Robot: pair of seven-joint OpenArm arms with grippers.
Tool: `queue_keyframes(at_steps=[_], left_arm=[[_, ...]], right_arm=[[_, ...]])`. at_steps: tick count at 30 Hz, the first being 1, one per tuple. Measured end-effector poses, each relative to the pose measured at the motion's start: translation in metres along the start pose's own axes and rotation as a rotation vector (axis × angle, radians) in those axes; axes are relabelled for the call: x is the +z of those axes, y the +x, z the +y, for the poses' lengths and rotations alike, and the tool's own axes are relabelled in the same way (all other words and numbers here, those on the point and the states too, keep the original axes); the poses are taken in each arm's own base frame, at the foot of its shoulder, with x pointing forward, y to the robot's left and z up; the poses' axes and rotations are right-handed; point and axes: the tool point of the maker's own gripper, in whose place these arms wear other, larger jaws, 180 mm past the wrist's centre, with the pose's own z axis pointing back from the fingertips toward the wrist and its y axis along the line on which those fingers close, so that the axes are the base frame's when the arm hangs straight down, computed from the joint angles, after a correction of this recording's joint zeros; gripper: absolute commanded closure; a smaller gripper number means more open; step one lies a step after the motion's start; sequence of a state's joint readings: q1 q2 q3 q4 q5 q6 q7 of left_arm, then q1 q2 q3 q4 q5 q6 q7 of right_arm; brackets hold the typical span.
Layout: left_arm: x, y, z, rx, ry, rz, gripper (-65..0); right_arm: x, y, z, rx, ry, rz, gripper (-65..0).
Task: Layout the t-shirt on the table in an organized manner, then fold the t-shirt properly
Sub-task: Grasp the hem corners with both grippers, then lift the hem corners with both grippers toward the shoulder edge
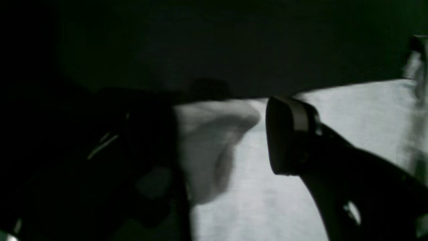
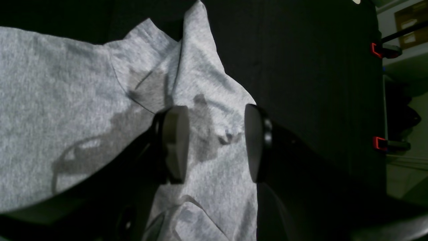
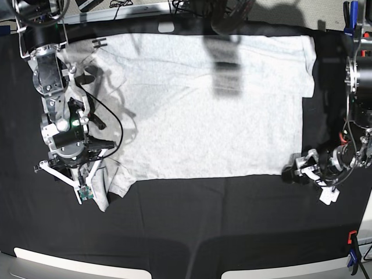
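The right gripper (image 2: 215,144) hangs over a crumpled sleeve of the light-grey cotton t-shirt (image 3: 197,99), its jaws spread to either side of a small bunched fold and pinching nothing. The left gripper (image 3: 297,168), jaws partly open, sits low at the hem corner on the other side, with a raised lip of cloth beside one finger. The shirt lies mostly flat across the black cloth-covered counter (image 3: 192,232). Closing on that bunched fold risks grabbing two layers, so pulling could drag the body askew instead of flattening the sleeve.
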State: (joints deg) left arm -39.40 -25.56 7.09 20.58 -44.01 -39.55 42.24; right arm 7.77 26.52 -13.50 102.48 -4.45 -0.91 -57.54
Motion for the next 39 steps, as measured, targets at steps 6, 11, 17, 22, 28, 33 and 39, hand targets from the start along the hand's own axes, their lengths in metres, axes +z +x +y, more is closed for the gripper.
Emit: queue_keyframes(at_steps=[6, 11, 17, 22, 28, 33, 39], left_arm=[[-0.003, 0.003, -0.013, 0.063, -0.066, -0.024, -44.7], [-0.002, 0.005, -0.012, 0.068, -0.064, -0.045, -44.1], [-0.002, 0.004, -0.009, 0.064, -0.052, -0.041, -6.9], [-0.003, 0.006, -0.010, 0.079, -0.058, -0.058, 0.0], [-0.002, 0.012, -0.011, 0.078, -0.061, -0.074, 0.0], [-0.003, 0.011, -0.012, 0.078, -0.063, -0.071, 0.0], [-0.002, 0.011, -0.011, 0.077, -0.061, -0.070, 0.0]], right_arm=[[0.000, 0.000, 0.000, 0.000, 0.000, 0.000, -26.5], [0.000, 0.000, 0.000, 0.000, 0.000, 0.000, -26.5], [0.001, 0.019, -0.001, 0.004, -0.006, -0.108, -26.5], [-0.005, 0.023, 0.005, -0.016, 0.006, -0.110, -26.5], [-0.052, 0.034, 0.006, -0.091, 0.021, -0.012, -26.5], [-0.096, 0.042, -0.014, -0.165, 0.067, 0.106, -26.5], [-0.133, 0.021, -0.032, -0.171, 0.149, 0.279, -26.5]])
